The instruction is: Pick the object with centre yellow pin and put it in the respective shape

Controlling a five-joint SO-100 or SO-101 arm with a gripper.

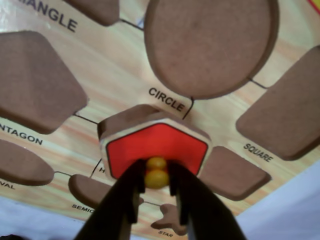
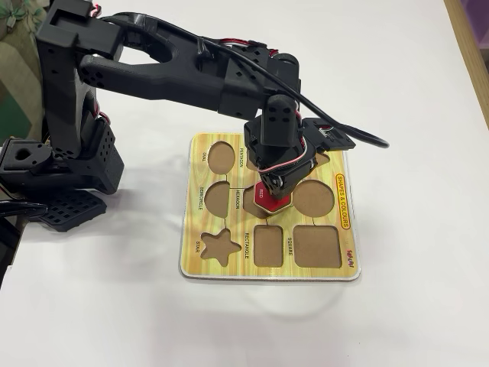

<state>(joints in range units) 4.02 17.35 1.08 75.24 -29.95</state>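
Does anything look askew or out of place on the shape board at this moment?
Only the red hexagon piece: in the wrist view it sits raised and tilted over its recess rather than flush in the board. The gripper is closed on its yellow knob. Nothing looks damaged.

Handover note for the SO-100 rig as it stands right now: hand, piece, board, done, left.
Hand: shut on the yellow knob of the red hexagon piece, seen in the wrist view.
Piece: held over the middle of the shape board, at the hexagon recess beside the circle recess. It looks tilted and not flush; whether any edge touches the board is unclear.
Done: piece picked and brought to the board.
Left: align it with the hexagon recess, lower until seated, open the hand, withdraw.
Other recesses in view are empty.
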